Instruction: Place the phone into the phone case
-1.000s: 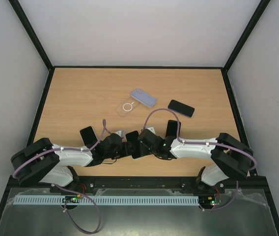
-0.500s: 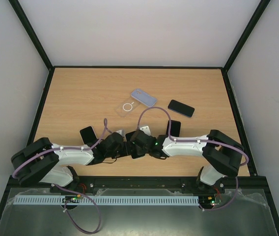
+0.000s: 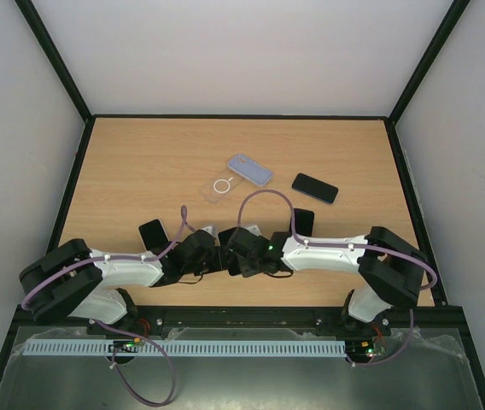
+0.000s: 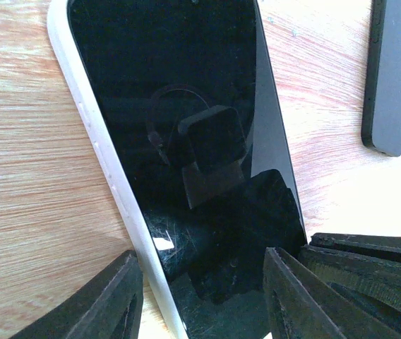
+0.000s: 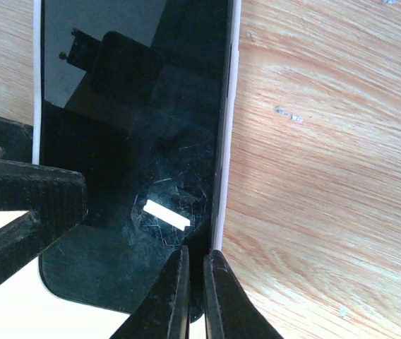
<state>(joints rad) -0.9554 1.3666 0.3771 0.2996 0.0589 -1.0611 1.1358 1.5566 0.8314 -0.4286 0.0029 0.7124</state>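
**My two hands meet on one phone at the near edge**

Closest to me is a grey metal shelf (image 3: 251, 384) with a long white strip (image 3: 225, 348) full of little slots. Just past it the wooden table (image 3: 140, 162) begins. It is light brown with thin lines in the wood. My two arms bend in and meet low over its near edge.

The phone (image 4: 179, 106) lies flat there with its screen up, dark and shiny, with small scratches. A white case (image 4: 96, 148) shows as a rim along its long sides. My left gripper (image 4: 200, 260) has its fingers wide apart, with one end of the phone between them. I cannot tell if they press on it. My right gripper (image 5: 195, 253) is at the same end. Its fingers are almost together, pinched on the edge of the phone right by the white rim.

A little farther out lie a black phone on the left (image 3: 153, 232) and a black phone on the right (image 3: 302, 222). Farther still are a clear case (image 3: 221, 188) with a white ring, a pale blue case (image 3: 249, 169) just beside it, and a third black phone (image 3: 315, 188).

Behind the table stand plain white walls (image 3: 242, 51), with black bars (image 3: 55, 58) along the corners.
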